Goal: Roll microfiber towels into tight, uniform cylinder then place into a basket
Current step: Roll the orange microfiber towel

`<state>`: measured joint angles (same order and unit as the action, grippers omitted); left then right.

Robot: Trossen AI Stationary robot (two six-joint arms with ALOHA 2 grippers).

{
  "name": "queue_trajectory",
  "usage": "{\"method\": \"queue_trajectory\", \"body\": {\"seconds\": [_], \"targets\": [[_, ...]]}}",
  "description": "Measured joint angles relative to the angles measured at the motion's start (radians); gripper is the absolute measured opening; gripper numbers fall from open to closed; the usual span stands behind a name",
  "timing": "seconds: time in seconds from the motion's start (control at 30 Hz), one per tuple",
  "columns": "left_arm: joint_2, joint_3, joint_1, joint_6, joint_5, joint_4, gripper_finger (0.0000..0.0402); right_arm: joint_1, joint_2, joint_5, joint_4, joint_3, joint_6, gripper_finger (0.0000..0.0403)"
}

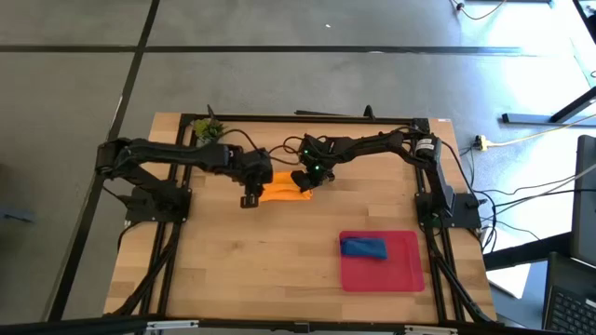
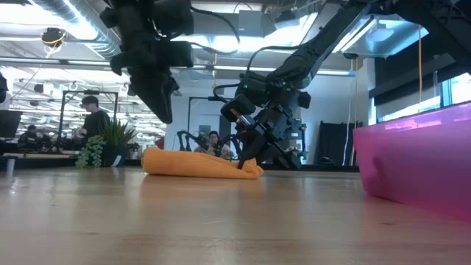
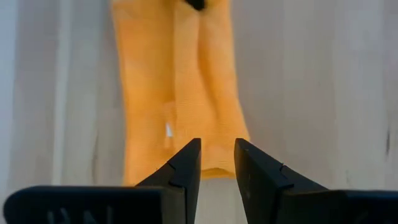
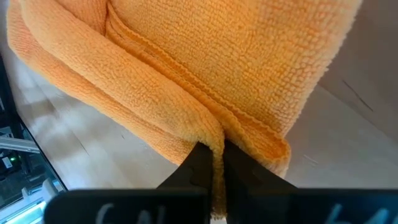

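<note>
The orange towel point(image 1: 279, 192) lies on the table's far middle, folded into a long bunched strip point(image 2: 199, 163). My right gripper point(image 1: 307, 183) is shut on the towel's right end. My left gripper point(image 1: 250, 198) hangs open above the towel's left end point(image 3: 180, 93), clear of it, with nothing between its fingers point(image 2: 163, 103). The blue towel point(image 1: 363, 247) lies rolled up inside the red basket point(image 1: 400, 274) near the table's front right. My right gripper pinches a gathered fold of hemmed edges point(image 4: 214, 140) at the towel's right end between its two fingers, several layers together. The fingers slant down from the table's far right point(image 2: 246, 158). The towel rests slack on the table.
A small green plant point(image 1: 207, 128) stands at the far left corner. The basket's wall point(image 2: 412, 158) fills the low view's right side. Bare wood lies between the orange towel and the basket. People show in the room behind point(image 2: 94, 118).
</note>
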<state>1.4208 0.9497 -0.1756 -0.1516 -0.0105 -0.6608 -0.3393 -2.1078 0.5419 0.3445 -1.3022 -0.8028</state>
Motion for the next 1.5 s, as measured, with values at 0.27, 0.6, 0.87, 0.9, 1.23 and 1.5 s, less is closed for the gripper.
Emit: {"method": "queue_trajectory", "body": {"seconds": [0.27, 0.6, 0.87, 0.9, 1.23, 1.5], "targets": [[0.0, 0.001, 0.032, 0.007, 0.043, 0.026, 0.0089, 0.0, 0.0, 0.001, -0.003, 0.0, 0.001, 0.0014], [0.0, 0.001, 0.047, -0.009, 0.05, 0.028, 0.0089, 0.0, -0.001, 0.001, -0.006, 0.0, 0.004, 0.0014], [0.0, 0.001, 0.047, 0.018, 0.051, 0.014, 0.0071, 0.0, -0.001, 0.001, -0.007, 0.0, 0.022, 0.0014], [0.0, 0.001, 0.047, 0.018, 0.046, 0.014, 0.0065, 0.0, -0.001, 0.001, -0.007, 0.0, 0.022, 0.0014], [0.0, 0.001, 0.047, 0.098, 0.049, 0.048, 0.0076, 0.0, -0.001, 0.001, -0.007, 0.0, 0.022, 0.0014], [0.0, 0.002, 0.046, 0.143, 0.075, 0.077, 0.0107, 0.0, -0.001, 0.001, -0.007, 0.0, 0.021, 0.0014]]}}
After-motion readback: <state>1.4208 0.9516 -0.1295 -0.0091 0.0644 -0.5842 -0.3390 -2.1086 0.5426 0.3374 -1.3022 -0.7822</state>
